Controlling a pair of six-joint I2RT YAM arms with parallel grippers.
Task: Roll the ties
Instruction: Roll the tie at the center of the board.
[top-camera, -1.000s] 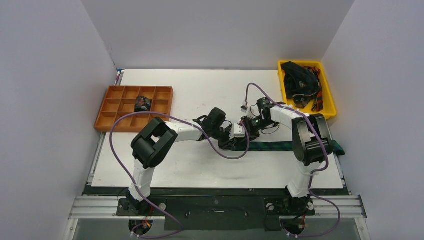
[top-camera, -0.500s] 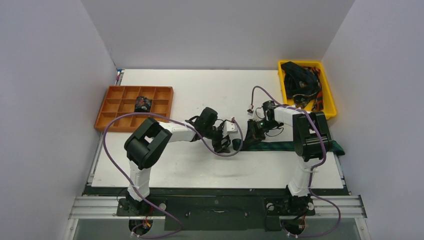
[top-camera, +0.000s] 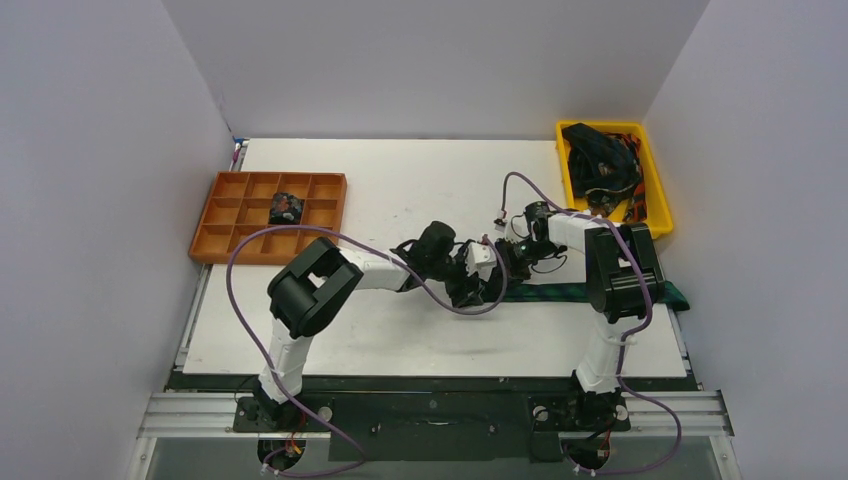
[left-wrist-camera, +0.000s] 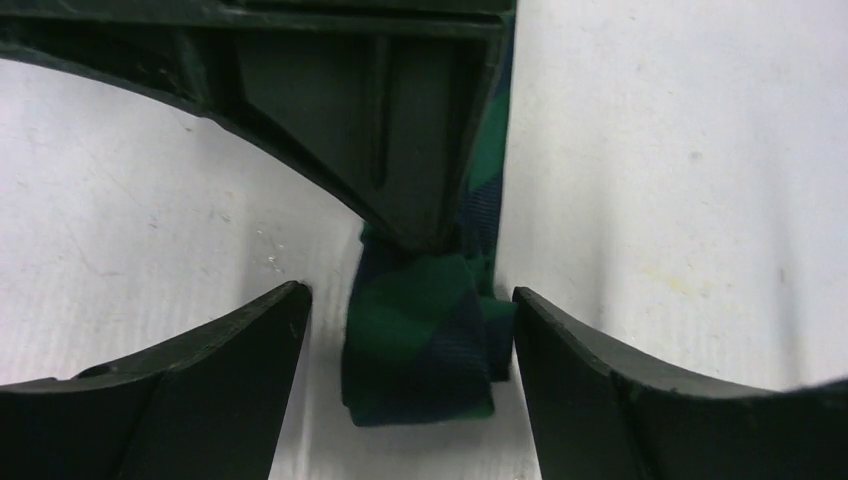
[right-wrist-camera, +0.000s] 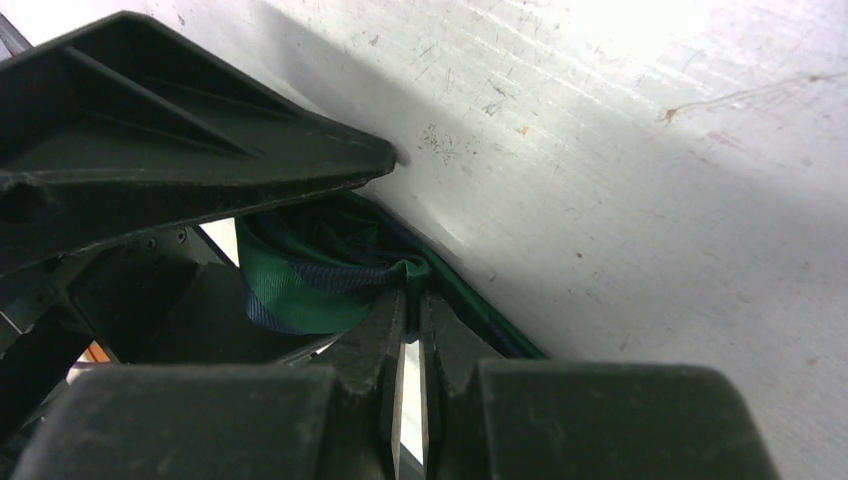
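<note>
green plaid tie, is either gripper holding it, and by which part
Right gripper pinches the green plaid tie at its rolled end; left gripper is open around it.

Boxed in on three sides by plain pale grey walls; floored with scuffed white rectangular surface; edged nearside by silver aluminium rails; evenly lit.

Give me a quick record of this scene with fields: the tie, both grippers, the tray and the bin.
tie: green plaid tie, laid out flat, one end folded into a small roll
left gripper: open, straddling the roll
right gripper: shut on the tie's folded end
orange tray: one rolled tie in a compartment
yellow bin: heap of unrolled ties
</note>
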